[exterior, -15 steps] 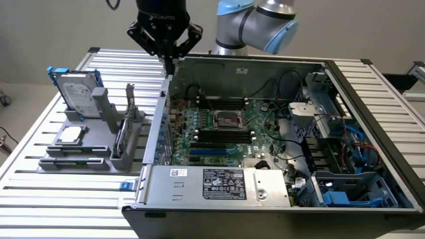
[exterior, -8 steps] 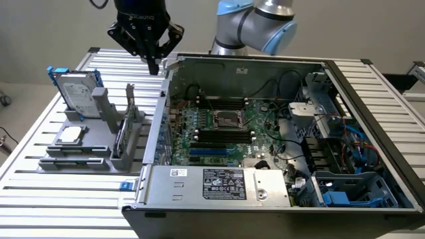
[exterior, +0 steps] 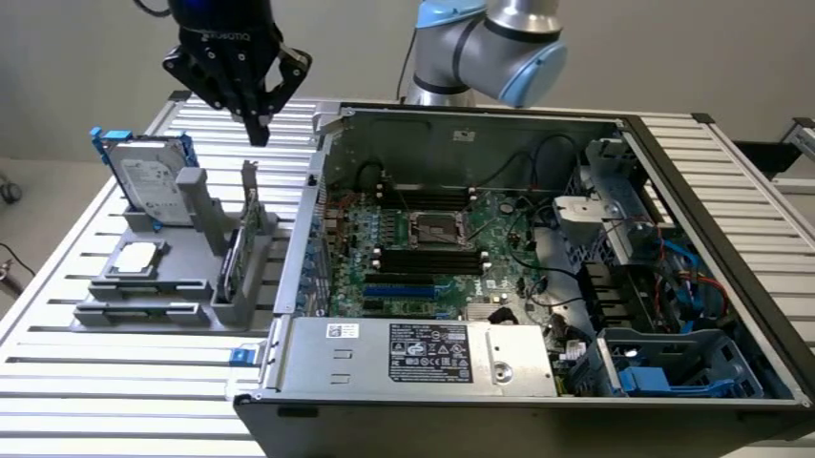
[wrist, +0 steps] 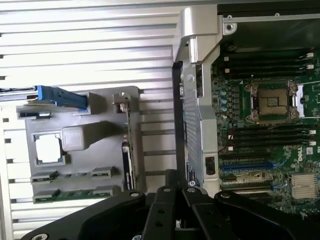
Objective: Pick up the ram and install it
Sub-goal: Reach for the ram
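Hovering to the right of slim flat ram [exterior: 231, 260], black jaws together

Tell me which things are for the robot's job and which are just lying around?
For the job: ram, on edge in the gray holder; gripper, above the gap beside the holder; black slots in the computer.
Just lying about: hard drive; chip; power supply.
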